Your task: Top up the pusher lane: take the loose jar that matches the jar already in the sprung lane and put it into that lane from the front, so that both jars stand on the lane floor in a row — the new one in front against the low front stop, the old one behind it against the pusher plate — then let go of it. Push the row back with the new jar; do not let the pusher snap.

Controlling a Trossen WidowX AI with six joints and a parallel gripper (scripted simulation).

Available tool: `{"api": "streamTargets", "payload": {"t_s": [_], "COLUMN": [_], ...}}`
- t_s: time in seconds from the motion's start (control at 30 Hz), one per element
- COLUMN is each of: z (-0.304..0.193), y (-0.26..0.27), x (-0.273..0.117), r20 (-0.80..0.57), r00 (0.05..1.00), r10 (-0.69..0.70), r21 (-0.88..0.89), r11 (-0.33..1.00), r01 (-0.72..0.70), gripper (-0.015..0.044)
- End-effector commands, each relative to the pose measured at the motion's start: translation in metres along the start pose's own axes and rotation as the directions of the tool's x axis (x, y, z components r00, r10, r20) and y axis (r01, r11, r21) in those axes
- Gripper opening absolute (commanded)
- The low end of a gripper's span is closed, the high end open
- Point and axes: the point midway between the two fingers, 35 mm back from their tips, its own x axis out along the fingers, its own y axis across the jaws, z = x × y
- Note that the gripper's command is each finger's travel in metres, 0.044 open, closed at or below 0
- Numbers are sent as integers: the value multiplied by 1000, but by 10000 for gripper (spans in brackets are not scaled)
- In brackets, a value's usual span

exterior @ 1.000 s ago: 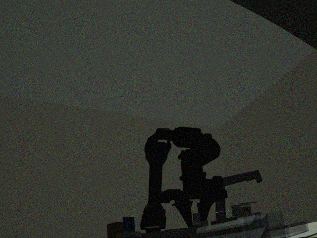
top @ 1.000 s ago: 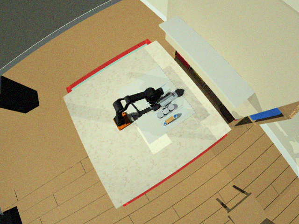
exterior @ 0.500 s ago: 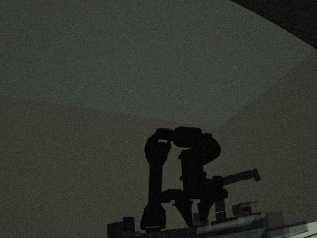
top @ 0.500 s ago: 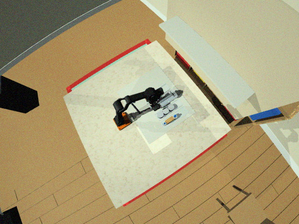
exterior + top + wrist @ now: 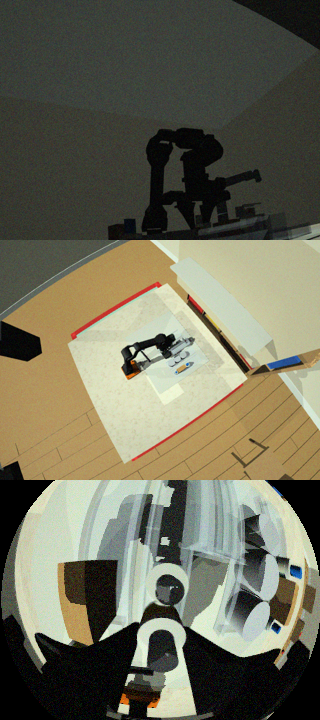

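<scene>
My gripper [image 5: 160, 630] [image 5: 200, 225] is shut on a jar [image 5: 162, 649] with a white ring rim and dark centre, low in the middle of the wrist view. Another jar [image 5: 170, 589] with the same white ring and dark centre stands just beyond it, in line. Their rims look slightly apart; whether their bodies touch is hidden. The clear-walled lane unit [image 5: 134, 575] [image 5: 180, 344] extends past both jars. The held jar's base, the front stop and the pusher plate are not clearly visible. In the top view the wrist covers my fingertips; the exterior view is very dark.
Three grey-topped cylinders [image 5: 257, 622] [image 5: 177, 359] stand in a row right of the lane. Beyond them lies a tan block [image 5: 284, 600] [image 5: 181, 368] with blue-topped pieces at its ends. A brown and black box [image 5: 100, 600] stands left of the lane.
</scene>
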Motion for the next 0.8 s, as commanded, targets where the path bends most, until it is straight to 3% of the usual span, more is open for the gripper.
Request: {"api": "streamTargets", "payload": {"t_s": [0.0, 0.77], "z": [6, 6], "y": [-1, -1], "x": [0, 6], "r20": [25, 24], "r00": [1000, 1000], "r10": [-5, -5], "r21": [4, 4], "r11": [1000, 1000], "r01": [4, 5], "gripper": [0, 0]}}
